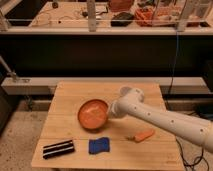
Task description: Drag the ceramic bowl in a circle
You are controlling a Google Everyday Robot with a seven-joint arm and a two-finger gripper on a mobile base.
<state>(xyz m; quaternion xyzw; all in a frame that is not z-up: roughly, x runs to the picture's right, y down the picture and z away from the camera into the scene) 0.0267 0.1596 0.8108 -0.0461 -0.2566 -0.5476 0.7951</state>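
The ceramic bowl (93, 114) is round, shallow and orange-terracotta. It sits on the wooden table (67, 95), near the middle and slightly left. My white arm reaches in from the lower right. The gripper (111, 110) is at the bowl's right rim, touching or holding it. The wrist hides the contact point.
A blue sponge (99, 145) lies in front of the bowl near the table's front edge. A black striped block (58, 149) lies at the front left. A small orange carrot (142, 135) lies at the front right, under the arm. A shelf and railing stand behind the table.
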